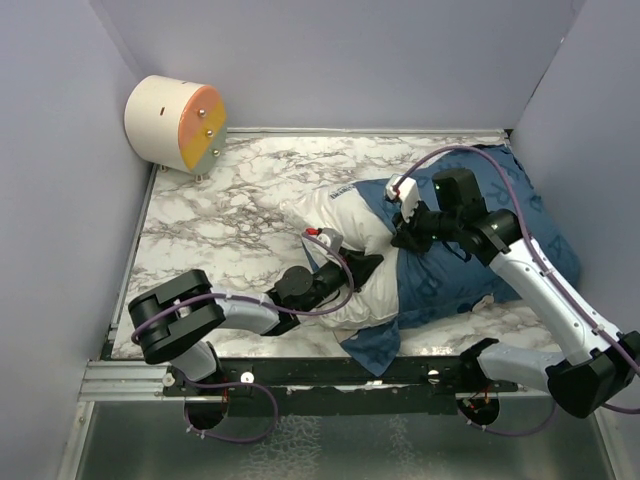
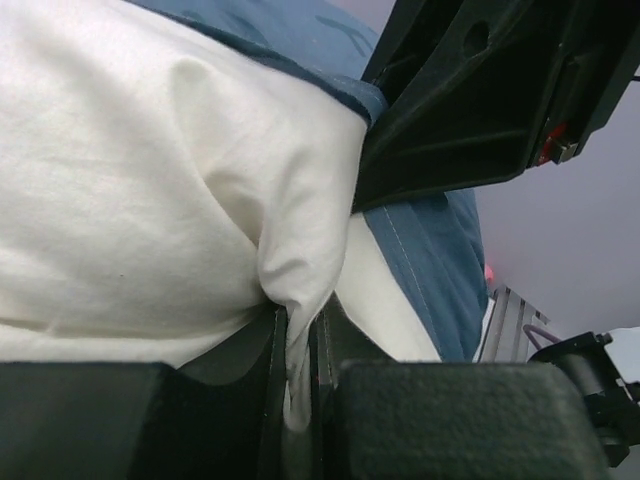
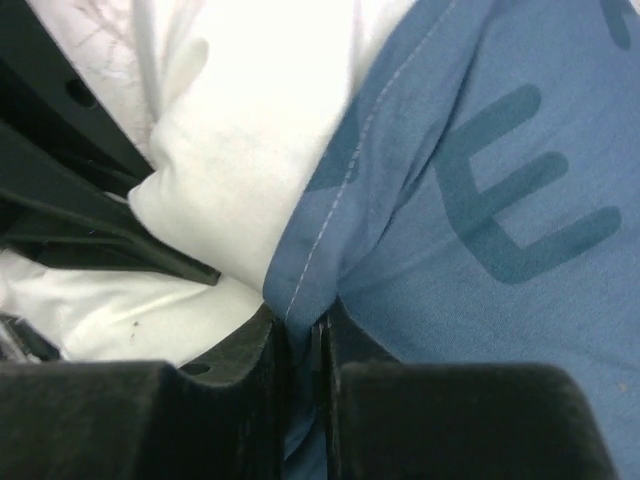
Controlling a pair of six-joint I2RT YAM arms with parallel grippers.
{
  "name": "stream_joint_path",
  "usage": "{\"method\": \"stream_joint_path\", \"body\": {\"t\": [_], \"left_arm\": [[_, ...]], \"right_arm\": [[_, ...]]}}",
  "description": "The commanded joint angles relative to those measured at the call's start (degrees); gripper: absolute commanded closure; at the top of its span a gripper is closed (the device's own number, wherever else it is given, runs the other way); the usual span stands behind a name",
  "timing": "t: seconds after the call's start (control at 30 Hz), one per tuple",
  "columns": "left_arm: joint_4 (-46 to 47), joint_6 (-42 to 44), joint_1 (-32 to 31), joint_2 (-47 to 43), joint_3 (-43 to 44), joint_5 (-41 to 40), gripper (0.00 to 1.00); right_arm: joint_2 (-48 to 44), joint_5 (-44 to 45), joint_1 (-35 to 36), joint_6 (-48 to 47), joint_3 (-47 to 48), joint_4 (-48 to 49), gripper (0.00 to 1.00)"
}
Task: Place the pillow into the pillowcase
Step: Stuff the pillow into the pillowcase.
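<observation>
Roughly half in I'd say: my right gripper (image 3: 305, 335) is pinching the pillowcase (image 3: 500, 200) hem, left gripper (image 2: 298, 345) clamped on a pillow (image 2: 120, 200) fold. The pillow's near end bulges out between them, so more stuffing left.

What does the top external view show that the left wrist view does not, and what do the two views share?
Only the top external view shows the marble table, the cream cylinder in the far left corner, and both arms from base to hand. Only the left wrist view shows, close up, the left hand pinching a fold of white pillow fabric. Both show the pillow partly inside the blue pillowcase, and part of the right hand.
</observation>
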Motion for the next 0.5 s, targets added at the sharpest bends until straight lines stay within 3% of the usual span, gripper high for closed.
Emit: {"method": "stream_joint_path", "body": {"t": [0.0,0.07,0.17,0.3,0.47], "left_arm": [[-1.5,1.9,-0.6,-2.5,-1.2,1.4,1.00],[-3.4,2.7,-0.6,-3.1,-1.0,1.1,1.00],[-4.3,3.2,-0.2,-3.9,-1.2,1.3,1.00],[-4.4,3.2,0.6,-4.2,-1.8,2.7,1.00],[-2.3,3.0,1.5,-0.7,0.0,6.9,1.00]], "right_arm": [[2.4,-19.7,-0.1,-2.1,7.3,-2.2,0.88],[4.7,-25.0,-0.1,-2.3,10.4,-4.0,0.83],[8.5,-24.3,-0.1,-2.4,12.4,-5.4,0.79],[9.2,-20.3,-0.1,-1.1,10.4,-3.5,0.99],[11.2,-27.7,-0.1,-0.5,14.3,-3.6,0.99]]}}
